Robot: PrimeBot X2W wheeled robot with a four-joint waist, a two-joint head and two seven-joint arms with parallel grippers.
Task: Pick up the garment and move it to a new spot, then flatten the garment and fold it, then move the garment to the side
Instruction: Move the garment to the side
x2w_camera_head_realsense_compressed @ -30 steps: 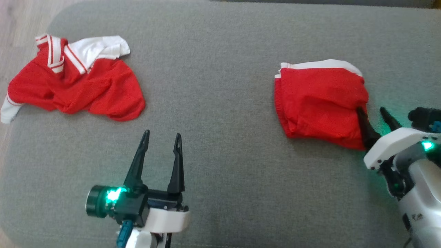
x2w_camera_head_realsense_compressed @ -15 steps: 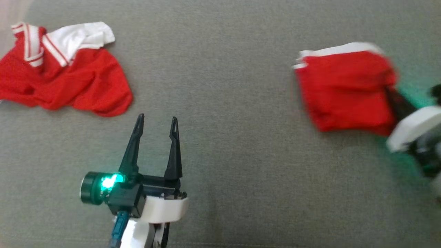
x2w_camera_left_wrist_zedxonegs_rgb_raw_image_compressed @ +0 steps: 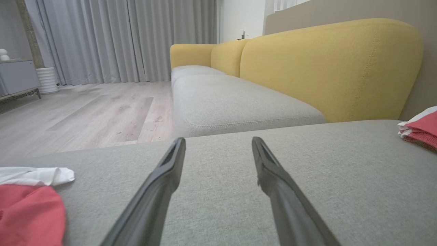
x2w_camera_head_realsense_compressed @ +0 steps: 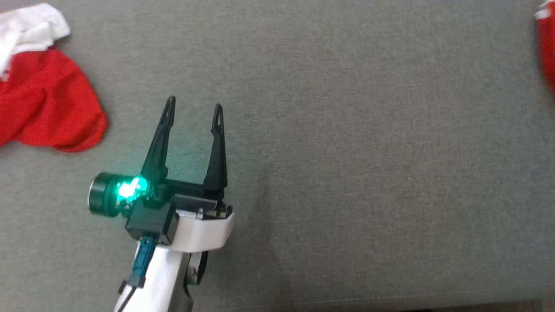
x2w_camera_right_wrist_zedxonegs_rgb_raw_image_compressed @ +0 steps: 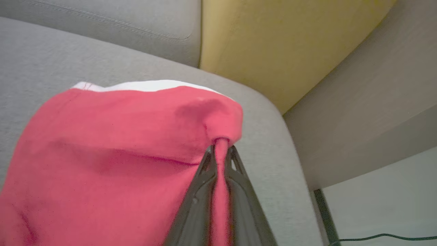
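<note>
Right gripper, clamped on the folded garment, had dragged it to the cushion edge, nearly finishing; left gripper hung open.

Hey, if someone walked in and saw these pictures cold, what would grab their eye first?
Probably the bright red folded garment near the corner of the grey cushion, with a pinch of its cloth clamped in the shut right gripper. Next comes the left gripper, fingers spread open over bare cushion, and a crumpled red and white garment at the head view's left edge.
</note>
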